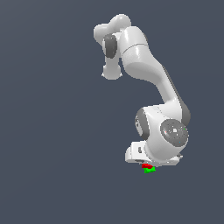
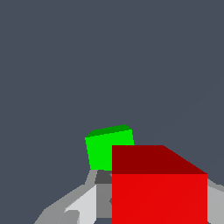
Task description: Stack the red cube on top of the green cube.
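The red cube (image 2: 159, 192) is a plain block, bright red all over. All its sides look about the same length, so it has no long side to point any way. In the wrist view it sits square and level, with its darker side face showing and its bright top face toward the camera.

The green cube (image 2: 108, 148) is plain bright green and looks turned a little, so its edges do not line up with the red one's. It sits partly behind the red cube.

In the exterior view the red cube (image 1: 148, 166) sits just above the green cube (image 1: 150, 170), right under the white gripper (image 1: 148, 164). I cannot tell if the two cubes touch.

The gripper (image 2: 131, 197) has grey fingers (image 2: 83, 205) on both sides of the red cube, close against it, so it looks like it is holding it.

No table edge or corner shows, only a flat grey-blue ground.
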Controlling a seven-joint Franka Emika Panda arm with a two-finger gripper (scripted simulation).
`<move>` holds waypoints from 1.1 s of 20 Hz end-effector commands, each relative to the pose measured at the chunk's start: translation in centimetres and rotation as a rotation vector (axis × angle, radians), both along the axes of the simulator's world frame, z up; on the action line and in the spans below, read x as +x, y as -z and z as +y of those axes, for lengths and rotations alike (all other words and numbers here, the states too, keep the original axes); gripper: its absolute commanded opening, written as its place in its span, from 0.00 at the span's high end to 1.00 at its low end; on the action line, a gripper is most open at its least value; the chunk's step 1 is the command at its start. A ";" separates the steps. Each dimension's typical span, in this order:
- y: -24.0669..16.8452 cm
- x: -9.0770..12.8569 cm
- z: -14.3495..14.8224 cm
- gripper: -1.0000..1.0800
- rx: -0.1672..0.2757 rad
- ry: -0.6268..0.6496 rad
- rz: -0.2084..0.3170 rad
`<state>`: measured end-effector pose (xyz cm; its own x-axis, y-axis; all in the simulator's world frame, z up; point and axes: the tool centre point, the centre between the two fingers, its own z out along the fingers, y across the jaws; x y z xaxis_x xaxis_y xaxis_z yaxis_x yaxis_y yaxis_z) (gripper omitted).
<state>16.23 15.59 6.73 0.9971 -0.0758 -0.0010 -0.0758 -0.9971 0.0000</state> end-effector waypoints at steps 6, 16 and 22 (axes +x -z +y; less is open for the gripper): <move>0.5 0.6 1.3 1.00 0.000 0.001 -0.001; 0.6 0.8 1.7 1.00 0.000 0.001 -0.001; 0.7 0.8 1.7 0.04 0.000 0.001 -0.001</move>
